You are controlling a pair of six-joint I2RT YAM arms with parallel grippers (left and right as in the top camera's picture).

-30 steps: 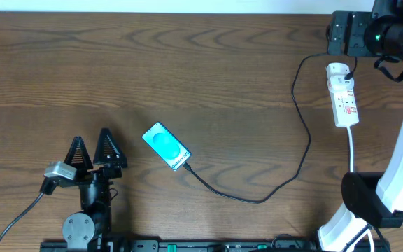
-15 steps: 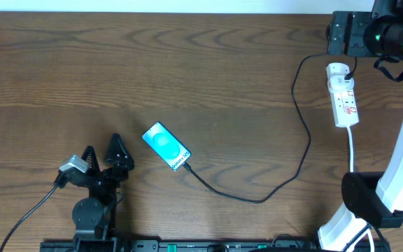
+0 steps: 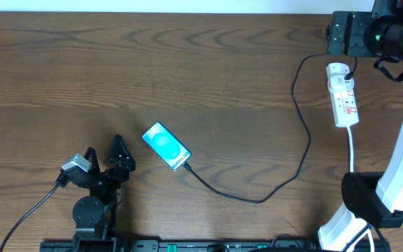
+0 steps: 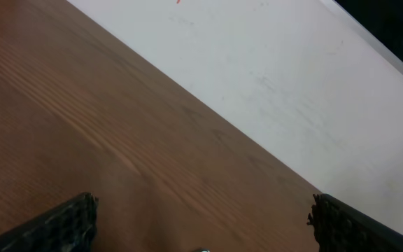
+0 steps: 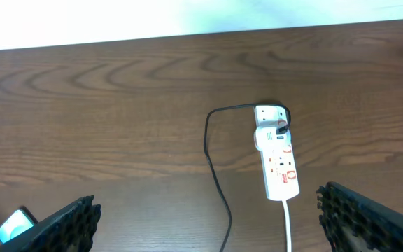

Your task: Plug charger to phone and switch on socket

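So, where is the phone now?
Overhead, the phone lies on the table, left of centre, just right of the left gripper, with the charger reaching its lower-right end.

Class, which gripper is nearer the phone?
Left. The left gripper sits just beside the phone, on its left; the right gripper is far off, facing the socket.

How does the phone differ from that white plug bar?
The phone has a bright turquoise screen and dark edge; the socket is white with red markings. The phone lies diagonally near the middle; the socket lies nearly straight by the right edge. Both rest flat on the table, with the black charger cable running between them.
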